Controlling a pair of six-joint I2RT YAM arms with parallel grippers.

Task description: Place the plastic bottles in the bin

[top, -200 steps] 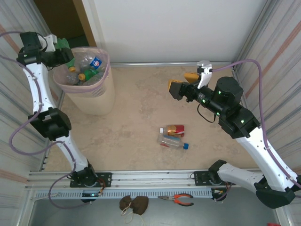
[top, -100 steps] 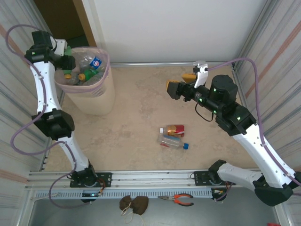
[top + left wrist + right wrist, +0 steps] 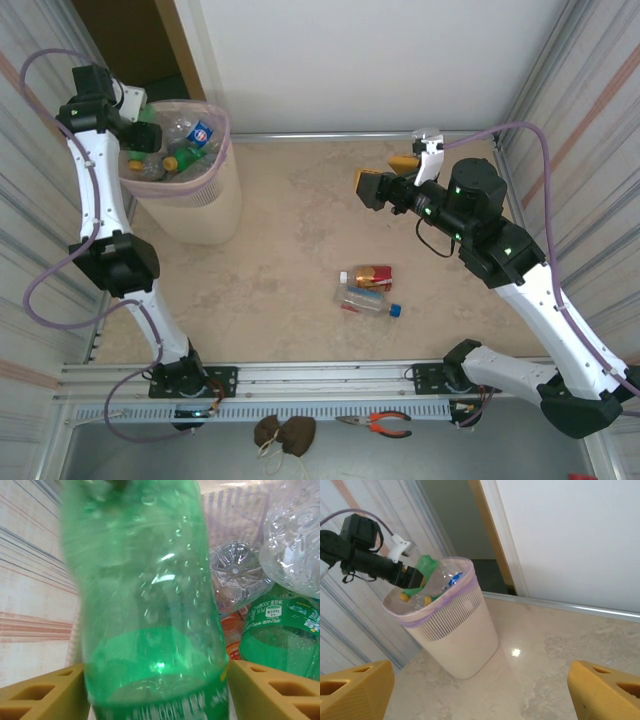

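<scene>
Bottles (image 3: 185, 142) lie heaped inside the bin (image 3: 205, 212), which stands at the far left corner of the table (image 3: 300, 220). Among them are clear ones, green ones, one with an orange cap and one with a blue label. The left gripper (image 3: 138, 128) hangs over the bin's left rim with a green bottle (image 3: 150, 605) between its yellow fingers (image 3: 40, 695). In the left wrist view that bottle is blurred and spans the whole gap from finger to finger. The jaws are opening and letting it go. Below it in that view sit a clear bottle's base (image 3: 235, 572) and another green bottle (image 3: 280, 630) with a printed label.

The right gripper (image 3: 387, 174) hovers above the far right part of the table, its jaws spread wide with nothing between them, facing the bin. Near the middle of the table, toward the near edge, two bottles lie on their sides just beside each other. One is a red-labelled bottle (image 3: 372, 277), and nearer the arms is a clear bottle with a blue cap (image 3: 366, 301).
</scene>
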